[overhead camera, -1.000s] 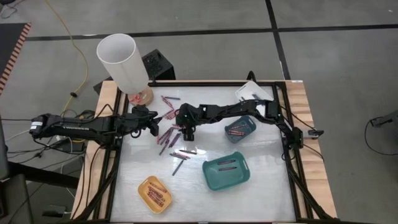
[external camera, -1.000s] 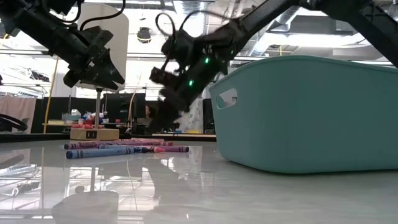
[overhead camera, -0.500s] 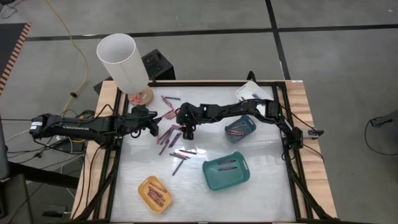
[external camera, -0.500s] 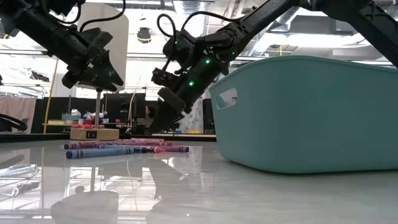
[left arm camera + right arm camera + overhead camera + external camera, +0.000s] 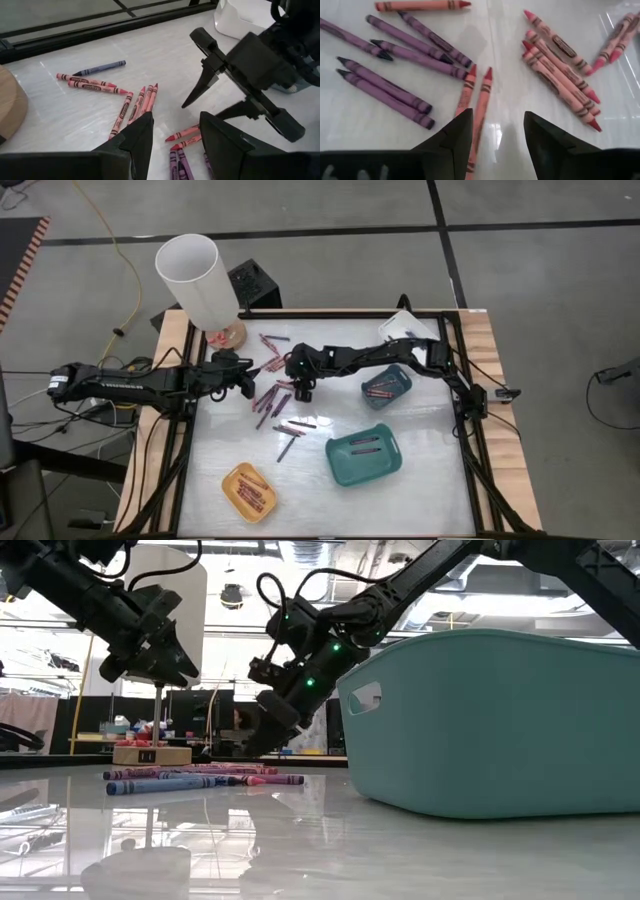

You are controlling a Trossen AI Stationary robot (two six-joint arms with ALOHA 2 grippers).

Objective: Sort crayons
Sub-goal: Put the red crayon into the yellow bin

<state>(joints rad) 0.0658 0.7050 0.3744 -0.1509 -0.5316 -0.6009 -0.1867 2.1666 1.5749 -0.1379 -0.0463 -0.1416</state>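
**Two arms poised over a scatter of crayons**

The right gripper (image 5: 303, 393) hangs low over the crayons (image 5: 470, 95) strewn across the far-left part of the white counter (image 5: 430, 450), its jaws parted and grasping nothing, a pair of red crayons lying on the counter directly beneath the gap. Purple crayons (image 5: 395, 55) lie to one side of that pair, more red ones (image 5: 560, 85) to the other. The left gripper (image 5: 245, 383) waits just left of the same scatter, raised off the counter, jaws likewise apart and empty. Four trays share the counter: a yellow tray (image 5: 228, 477) near the front left holding red crayons, a large teal tray (image 5: 392, 463) at front centre with a few crayons inside, a smaller blue tray (image 5: 403, 388) farther right, also holding some, and a white one at the back right. A tall white cylinder (image 5: 196, 280) stands at the far-left corner.
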